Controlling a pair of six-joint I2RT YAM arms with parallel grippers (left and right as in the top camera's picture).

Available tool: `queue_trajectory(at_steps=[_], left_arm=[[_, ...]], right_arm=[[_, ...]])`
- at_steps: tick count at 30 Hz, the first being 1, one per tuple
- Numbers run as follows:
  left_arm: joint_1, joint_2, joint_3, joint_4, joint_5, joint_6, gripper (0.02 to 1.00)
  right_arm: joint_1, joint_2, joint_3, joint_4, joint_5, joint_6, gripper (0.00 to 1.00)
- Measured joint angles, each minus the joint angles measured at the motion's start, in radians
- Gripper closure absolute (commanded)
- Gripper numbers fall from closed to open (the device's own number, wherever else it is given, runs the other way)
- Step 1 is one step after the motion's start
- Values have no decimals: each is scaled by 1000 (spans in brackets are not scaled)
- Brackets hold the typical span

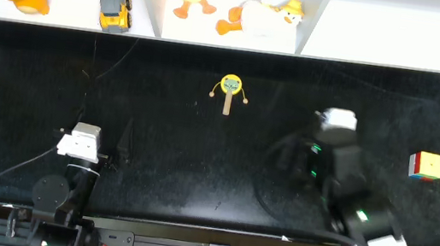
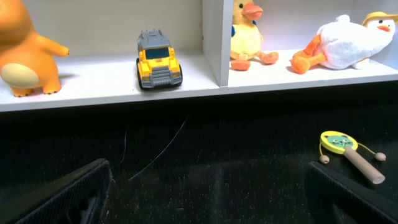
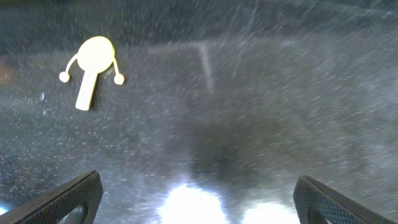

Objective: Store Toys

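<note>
My left end effector (image 2: 211, 200) is released, jaws wide apart and holding nothing, well above the black tabletop (image 2: 205, 155). My right end effector (image 3: 199, 200) is likewise released and empty above the tabletop.

The rattle drum (image 2: 345, 149) lies flat on the tabletop ahead of the left end effector, off toward my right arm's side. It is ahead of the right end effector and toward my left arm's side, well apart from both. The colour cube (image 1: 426, 166) sits on the tabletop out to the right of my right arm.

Beyond the left end effector is the white shelf (image 2: 211, 37). One compartment holds an orange dinosaur-like figure and a yellow truck (image 2: 158, 60). The next holds a yellow plush duck (image 2: 245, 34), upright, and a white plush duck (image 2: 342, 43) on its side.
</note>
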Motion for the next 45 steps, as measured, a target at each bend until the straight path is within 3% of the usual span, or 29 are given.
queue_trajectory(at_steps=[8, 14, 20, 35, 40, 45], left_arm=[[0, 0, 0, 0, 0, 0, 20], [0, 0, 0, 0, 0, 0, 20], [0, 0, 0, 0, 0, 0, 20], [0, 0, 0, 0, 0, 0, 20], [0, 0, 0, 0, 0, 0, 23], [0, 0, 0, 0, 0, 0, 20]], right_arm=[[208, 361, 149, -3, 80, 336, 5], [319, 585, 307, -2, 141, 464, 5], [404, 803, 484, -2, 197, 500, 5], [402, 1072, 686, -105, 256, 513, 47], [377, 1072, 686, -125, 256, 516, 205], [335, 1072, 686, -135, 228, 523, 191]])
